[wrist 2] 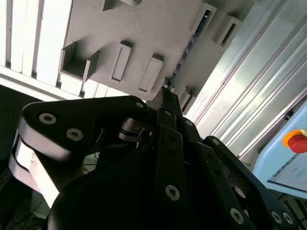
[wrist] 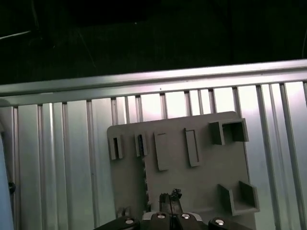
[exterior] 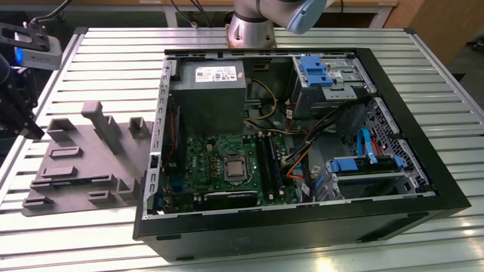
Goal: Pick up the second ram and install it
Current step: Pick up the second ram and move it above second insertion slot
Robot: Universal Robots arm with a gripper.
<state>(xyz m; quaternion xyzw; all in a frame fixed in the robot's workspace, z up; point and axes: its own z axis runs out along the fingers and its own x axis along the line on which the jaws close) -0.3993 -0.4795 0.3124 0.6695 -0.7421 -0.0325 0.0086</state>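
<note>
grip: black gripper [wrist: 169,199] tips pinched together, empty | ram: long dark mem stick [wrist: 144,177] on edge just beside tips (apart) | below grip: light grey plastic tray [wrist: 211,167]

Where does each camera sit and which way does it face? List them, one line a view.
Exterior view: off the arm, above the table, looking down on the open computer case; arm base and claw show.
First wrist view: on the arm, looking down past the claw onto the grey tray.
Second wrist view: behind the claw, looking along its links at the grey tray.
All three share grey tray and claw.
</note>
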